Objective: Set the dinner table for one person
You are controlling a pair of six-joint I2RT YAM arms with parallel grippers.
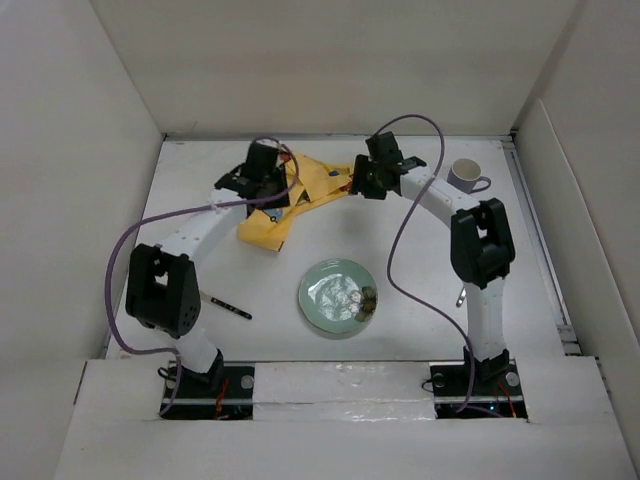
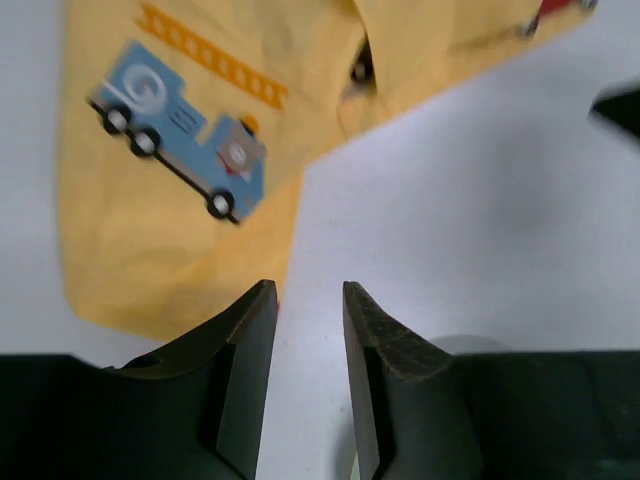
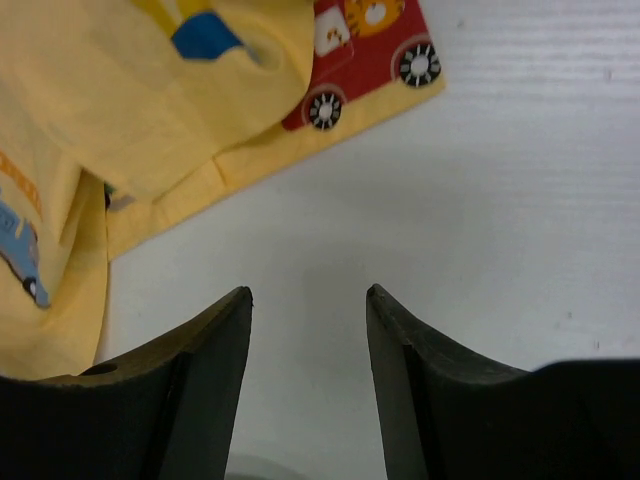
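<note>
The white dinner table (image 1: 430,330) holds a crumpled yellow placemat (image 1: 300,200) printed with cartoon cars at the back middle. My left gripper (image 1: 268,190) hovers at the placemat's left part. In the left wrist view it (image 2: 308,290) is open and empty over bare table, beside the cloth's edge (image 2: 170,210). My right gripper (image 1: 362,185) is at the placemat's right corner. In the right wrist view it (image 3: 308,292) is open and empty over the table, with the cloth (image 3: 150,100) to the upper left.
A pale green plate (image 1: 335,295) with small brownish bits at its right rim sits near the front middle. A white mug (image 1: 465,176) stands at the back right. A black utensil (image 1: 228,307) lies by the left arm. A small metal piece (image 1: 460,296) lies by the right arm.
</note>
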